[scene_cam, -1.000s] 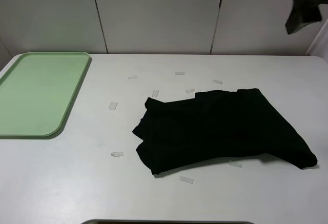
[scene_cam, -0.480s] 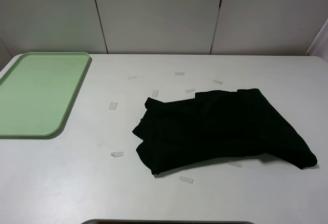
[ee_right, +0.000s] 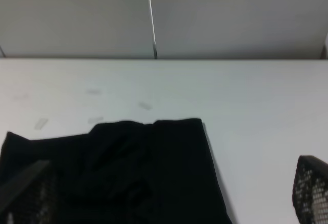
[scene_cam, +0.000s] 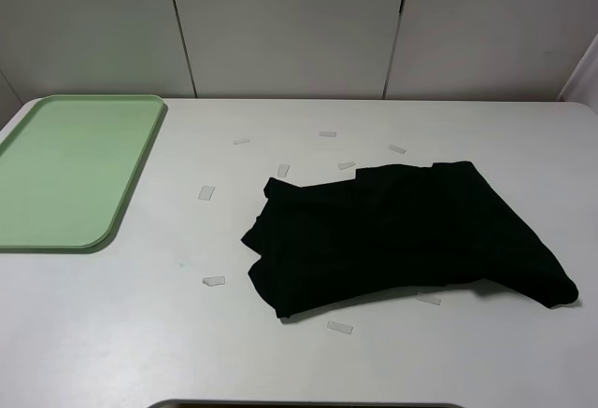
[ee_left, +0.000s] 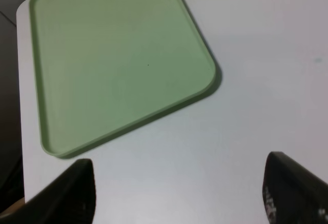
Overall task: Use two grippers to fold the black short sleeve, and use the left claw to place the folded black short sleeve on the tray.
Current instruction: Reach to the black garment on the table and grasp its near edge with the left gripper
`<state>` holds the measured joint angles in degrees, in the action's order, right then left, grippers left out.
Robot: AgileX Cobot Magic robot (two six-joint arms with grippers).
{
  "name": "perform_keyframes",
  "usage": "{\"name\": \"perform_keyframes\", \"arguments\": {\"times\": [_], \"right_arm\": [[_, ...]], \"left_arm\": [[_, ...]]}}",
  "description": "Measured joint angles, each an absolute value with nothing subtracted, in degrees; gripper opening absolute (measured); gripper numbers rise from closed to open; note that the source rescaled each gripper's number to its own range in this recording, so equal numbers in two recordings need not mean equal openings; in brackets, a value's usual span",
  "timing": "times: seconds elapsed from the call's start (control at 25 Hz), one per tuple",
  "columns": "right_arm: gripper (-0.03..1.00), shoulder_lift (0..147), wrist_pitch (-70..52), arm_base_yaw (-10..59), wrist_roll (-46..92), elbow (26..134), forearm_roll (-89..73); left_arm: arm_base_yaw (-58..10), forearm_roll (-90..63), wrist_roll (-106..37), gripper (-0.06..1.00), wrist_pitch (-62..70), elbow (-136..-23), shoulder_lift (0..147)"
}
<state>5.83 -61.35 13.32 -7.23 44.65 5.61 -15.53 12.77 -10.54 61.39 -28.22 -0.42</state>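
White tabletop (scene_cam: 112,333) holds the crumpled black short sleeve (scene_cam: 402,235), limp and light, likely best pinched at corners; left gripper (ee_left: 187,193) and right gripper (ee_right: 169,196) gape empty.

Pretty plain setup tbh. A big white table (scene_cam: 112,333) with a matte top takes up most of the high view, and its far left corner is rounded. Behind it the wall (scene_cam: 280,25) is flat pale grey panels, split by a couple of thin dark vertical seams (scene_cam: 179,25). A few little pale tape strips (scene_cam: 206,192) are scattered over the tabletop. A dark grey rounded slab (scene_cam: 308,404) peeks in at the near edge. Lighting's soft and even, only faint shadows.
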Motion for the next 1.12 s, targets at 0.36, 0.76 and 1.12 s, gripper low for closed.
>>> {"name": "perform_keyframes", "arguments": {"times": [0.36, 0.76, 1.12], "right_arm": [[1.0, -0.4, -61.6, 13.3, -7.2, 43.4, 4.7], [1.0, -0.5, -57.5, 13.3, -4.4, 34.0, 1.2], [1.0, -0.5, -57.3, 13.3, -2.9, 29.0, 1.9]], "left_arm": [[-15.5, 12.8, -10.5, 0.66, 61.4, -28.2, -0.4], [-15.5, 12.8, -10.5, 0.66, 61.5, -28.2, -0.4], [-15.5, 12.8, -10.5, 0.66, 61.5, -28.2, -0.4]]}}
